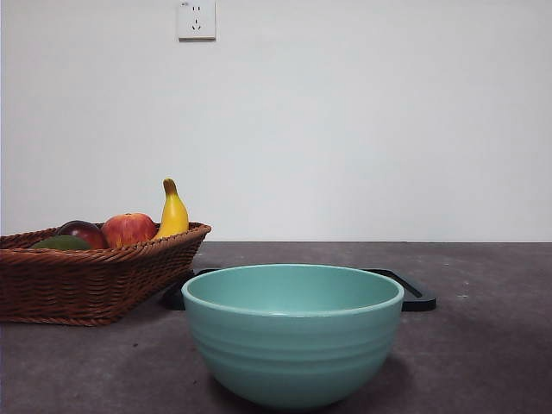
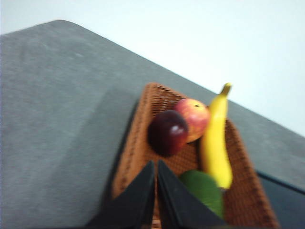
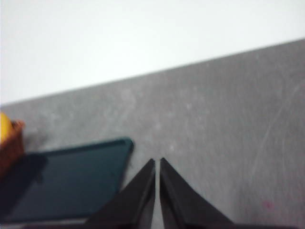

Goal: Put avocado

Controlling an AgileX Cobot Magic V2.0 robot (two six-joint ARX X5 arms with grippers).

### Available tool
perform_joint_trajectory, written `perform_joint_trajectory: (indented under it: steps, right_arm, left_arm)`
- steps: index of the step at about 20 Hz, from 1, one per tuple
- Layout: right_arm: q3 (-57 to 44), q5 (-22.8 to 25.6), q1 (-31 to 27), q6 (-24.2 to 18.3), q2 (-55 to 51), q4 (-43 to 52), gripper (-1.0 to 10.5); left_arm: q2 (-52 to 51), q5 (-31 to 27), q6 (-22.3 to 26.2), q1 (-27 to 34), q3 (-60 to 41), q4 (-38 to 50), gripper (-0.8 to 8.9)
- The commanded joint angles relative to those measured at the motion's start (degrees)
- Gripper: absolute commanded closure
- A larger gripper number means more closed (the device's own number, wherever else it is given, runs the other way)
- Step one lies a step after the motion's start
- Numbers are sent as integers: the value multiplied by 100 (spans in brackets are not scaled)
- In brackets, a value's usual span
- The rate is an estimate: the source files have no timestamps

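The avocado (image 1: 60, 244) lies in a brown wicker basket (image 1: 78, 280) at the left of the table, only its olive-green top showing over the rim. In the left wrist view the avocado (image 2: 206, 190) sits next to a banana (image 2: 216, 138), a dark red-purple fruit (image 2: 167, 132) and a red apple (image 2: 193, 118). My left gripper (image 2: 156, 163) is shut and empty, above the basket's near rim (image 2: 131, 157). My right gripper (image 3: 157, 161) is shut and empty over bare table beside a dark tray (image 3: 66, 179). Neither gripper shows in the front view.
A teal bowl (image 1: 293, 332) stands at the front middle of the table. A flat black tray (image 1: 414, 297) lies behind it. The banana (image 1: 172, 211), apple (image 1: 128, 229) and dark fruit (image 1: 84, 231) fill the basket. A wall socket (image 1: 197, 19) is on the wall.
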Motion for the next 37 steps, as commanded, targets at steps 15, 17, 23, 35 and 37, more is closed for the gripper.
perform_joint_trajectory:
  steps: [15, 17, 23, 35, 37]
  right_arm:
    - [2907, -1338, 0, -765, 2124, -2312, 940]
    - [3311, -1620, 20, -1043, 2479, -2734, 940]
    - [4323, -1838, 326, -1620, 3348, -4002, 940]
    - [4990, -1816, 1843, -2406, 4072, -5576, 940]
    - [4990, -1818, 1871, -2402, 4072, -5574, 940]
  left_arm:
    - [1777, 1298, 664, 4, 2507, -1906, 804]
    - [2116, 1596, 916, 4, 2824, -2203, 804]
    - [2911, 2487, 1512, -50, 3593, -3042, 804]
    - [3394, 3143, 2643, -376, 4387, -5198, 805]
    - [3394, 3143, 2643, -376, 4387, -5195, 804]
